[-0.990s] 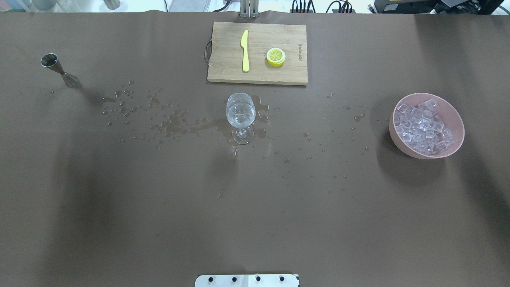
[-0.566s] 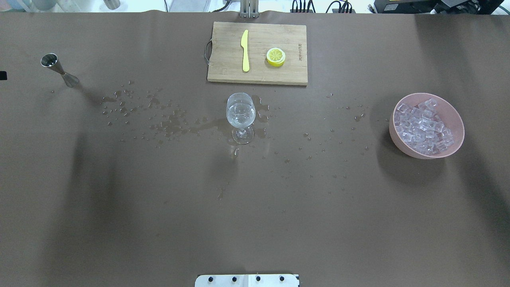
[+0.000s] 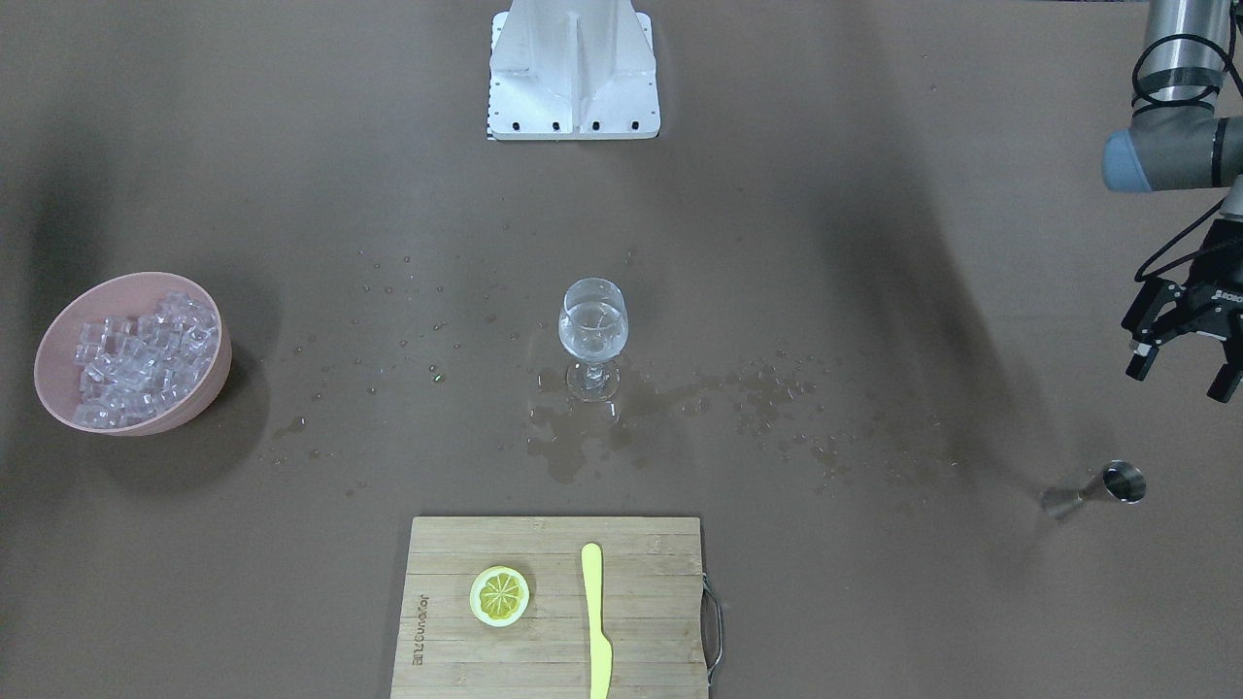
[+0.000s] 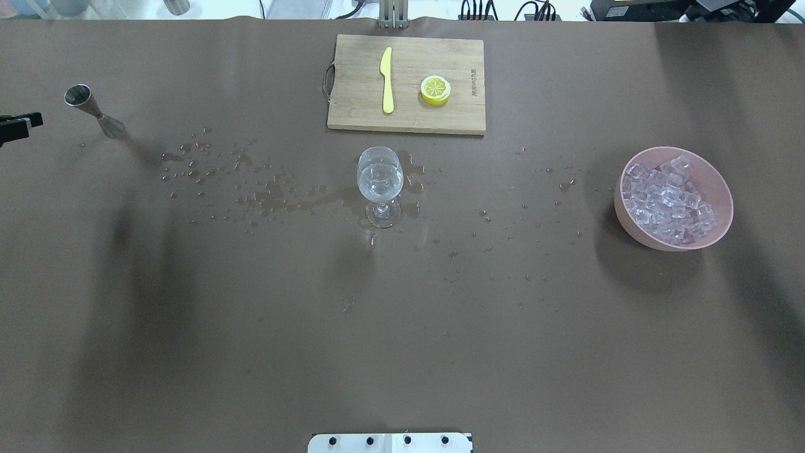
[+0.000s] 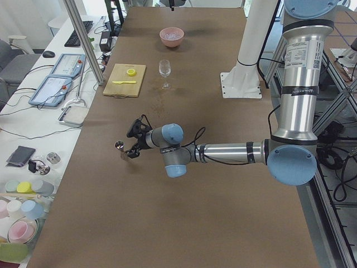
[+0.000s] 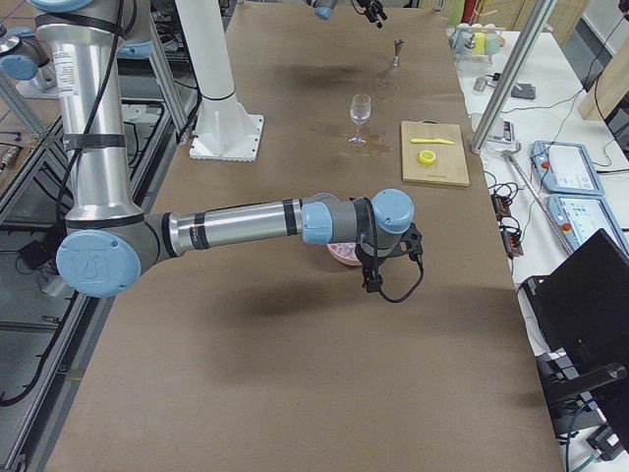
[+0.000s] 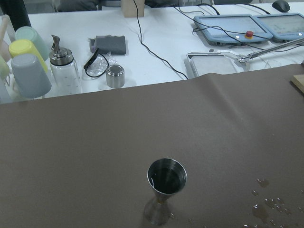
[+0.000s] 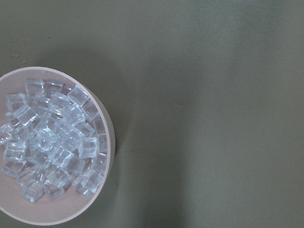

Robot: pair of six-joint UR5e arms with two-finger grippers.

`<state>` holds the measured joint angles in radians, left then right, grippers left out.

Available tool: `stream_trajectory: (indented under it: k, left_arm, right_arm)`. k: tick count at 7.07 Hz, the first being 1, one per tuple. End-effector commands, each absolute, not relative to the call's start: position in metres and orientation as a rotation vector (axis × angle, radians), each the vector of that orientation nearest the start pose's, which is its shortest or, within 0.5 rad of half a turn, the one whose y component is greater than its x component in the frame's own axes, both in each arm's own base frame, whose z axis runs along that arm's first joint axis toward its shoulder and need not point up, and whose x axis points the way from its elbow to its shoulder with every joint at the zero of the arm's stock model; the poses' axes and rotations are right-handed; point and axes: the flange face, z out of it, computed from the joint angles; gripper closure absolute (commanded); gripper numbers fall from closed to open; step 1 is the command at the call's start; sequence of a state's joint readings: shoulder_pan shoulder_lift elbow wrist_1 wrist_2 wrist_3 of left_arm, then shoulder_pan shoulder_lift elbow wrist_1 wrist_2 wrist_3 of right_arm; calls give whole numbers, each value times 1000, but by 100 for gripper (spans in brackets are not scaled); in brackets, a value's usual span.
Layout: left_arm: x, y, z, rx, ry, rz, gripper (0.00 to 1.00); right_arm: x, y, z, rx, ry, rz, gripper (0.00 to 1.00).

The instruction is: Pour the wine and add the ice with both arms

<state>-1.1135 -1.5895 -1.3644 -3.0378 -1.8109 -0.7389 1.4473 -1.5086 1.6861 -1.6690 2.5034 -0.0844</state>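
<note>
The stemmed glass stands mid-table with a little clear wine in it. A steel jigger stands at the far left, and shows close in the left wrist view. My left gripper is open and empty, just short of the jigger; only its tips show at the overhead view's left edge. Ice cubes fill a pink bowl on the right. My right gripper hangs above the bowl; it is open.
A wooden cutting board with a yellow knife and a lemon half lies behind the glass. Spilled droplets spread around the glass. The white base block stands at the robot's edge.
My left gripper has come into the overhead view at its left edge, moving toward the jigger. The glass, bowl and jigger have not moved.
</note>
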Motion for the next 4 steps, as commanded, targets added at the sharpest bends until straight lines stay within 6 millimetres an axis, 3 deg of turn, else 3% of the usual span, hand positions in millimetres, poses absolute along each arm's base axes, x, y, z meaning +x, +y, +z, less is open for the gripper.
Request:
stream_trajectory:
  k: [1, 2, 4]
  left_arm:
    - [165, -507, 604, 1000, 817, -126, 15]
    - [208, -514, 588, 1057, 788, -146, 15]
    - [221, -529, 597, 1073, 737, -175, 10]
  right_arm:
    - [-11, -519, 567, 58, -936, -232, 0]
    - [-11, -519, 567, 58, -936, -230, 0]
    - [-11, -522, 563, 65, -934, -234, 0]
